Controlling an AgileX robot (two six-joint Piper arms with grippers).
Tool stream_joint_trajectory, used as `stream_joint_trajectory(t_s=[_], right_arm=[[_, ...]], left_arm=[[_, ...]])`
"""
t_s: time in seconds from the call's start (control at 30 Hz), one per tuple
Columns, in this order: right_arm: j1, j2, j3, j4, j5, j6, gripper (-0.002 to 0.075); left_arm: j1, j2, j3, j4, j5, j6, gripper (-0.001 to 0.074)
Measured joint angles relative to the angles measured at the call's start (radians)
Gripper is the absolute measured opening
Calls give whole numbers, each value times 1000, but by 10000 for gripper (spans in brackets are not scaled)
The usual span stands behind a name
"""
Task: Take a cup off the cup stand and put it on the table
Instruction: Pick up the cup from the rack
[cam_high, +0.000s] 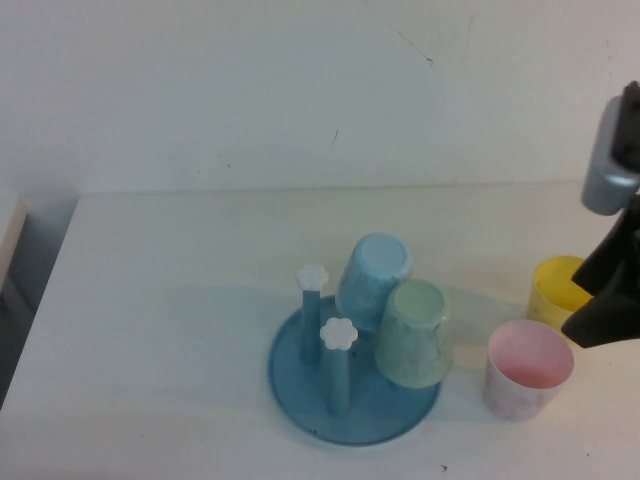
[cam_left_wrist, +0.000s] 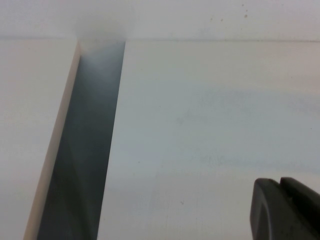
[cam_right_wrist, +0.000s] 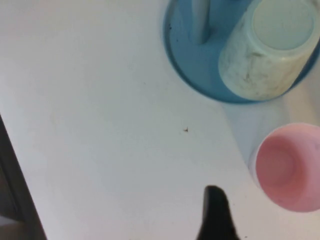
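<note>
The cup sits upside down on a peg of the stand, at the stand's right side, just beside the blue cup hung on the peg behind it; two pegs on the left stand bare. It looks like thin, stiff plastic: light, smooth, probably a little slippery, and not fragile, so a modest squeeze should do. With no handle, the best hold is likely across the tapered wall near the middle, then straight up to clear the peg's flower cap. The right tool hovers at the right edge of the desk, above a yellow cup and a pink cup that stand upright there; only one dark finger tip shows in its wrist view, so I cannot tell how far it is open, and it seems to hold nothing. The left tool is out of the high view; its wrist view shows it over bare desk near the edge, touching nothing, its fingers seemingly close together with only a thin seam between them.
</note>
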Motion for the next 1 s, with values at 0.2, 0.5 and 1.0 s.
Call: stream_joint_trajectory(t_s=[0.2, 0.5, 1.0], right_arm=[[125, 171, -139, -193, 0, 34, 459], [167, 404, -396, -251, 2, 149, 491], [221, 531, -493, -185, 2, 113, 517]], left_arm=[[0, 0, 0, 0, 0, 0, -4], [0, 0, 0, 0, 0, 0, -3], [0, 0, 0, -15, 0, 0, -3]])
